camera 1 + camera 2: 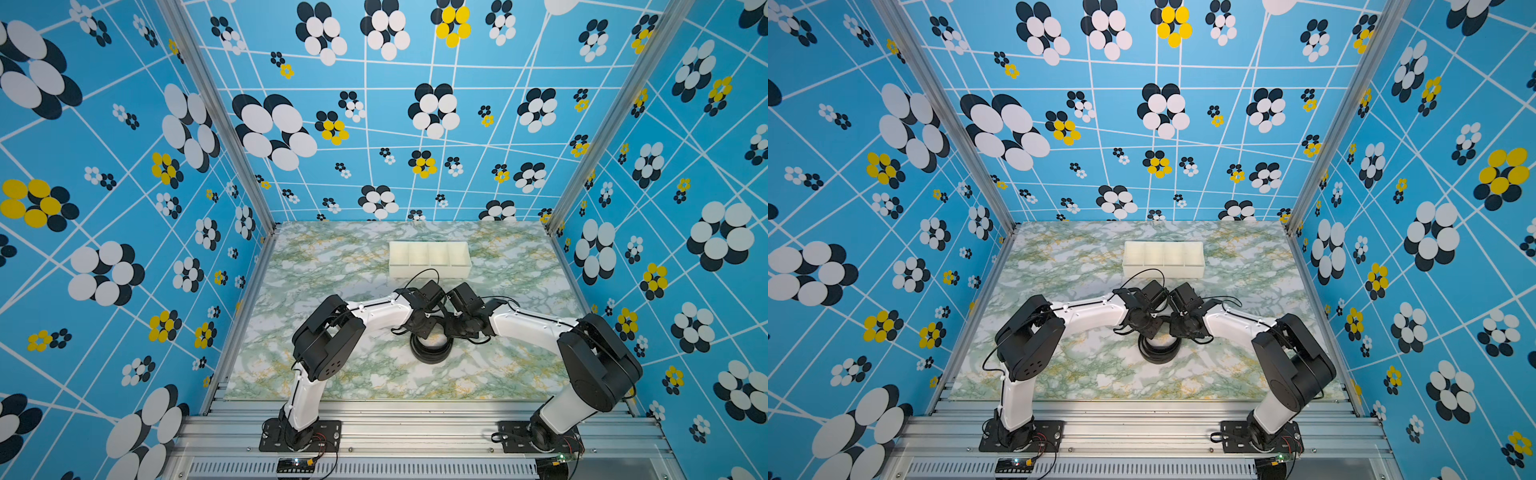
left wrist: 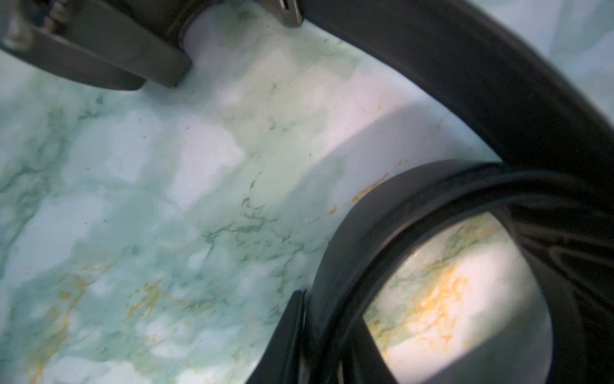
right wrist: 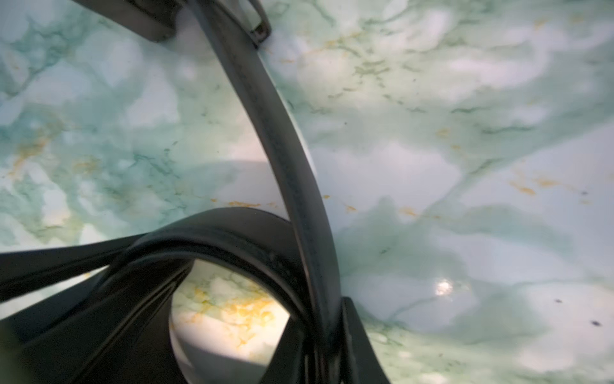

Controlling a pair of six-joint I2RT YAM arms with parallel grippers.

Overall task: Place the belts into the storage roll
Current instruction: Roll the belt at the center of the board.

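Black belt [image 1: 431, 353], coiled on edge, sits mid worktop [image 1: 332, 257] (green-veined marble finish). White storage roll [image 1: 430, 271] is at 12 o'clock from the coil, well apart. Both wrists crowd over the coil's 12 o'clock half and hide it in both top views. A thin black cable [image 1: 420, 272] loops off the left wrist in front of the storage roll's near wall. Right end effector [image 3: 322, 339] is clamped on the outer wrap, which runs on to the buckle [image 3: 260, 25]. Left end effector [image 2: 329, 339] straddles the coil wall, one finger inside and one outside; clamped or slack, cannot tell. Surround is blue panels [image 1: 124, 208] with white, black and yellow flower print.
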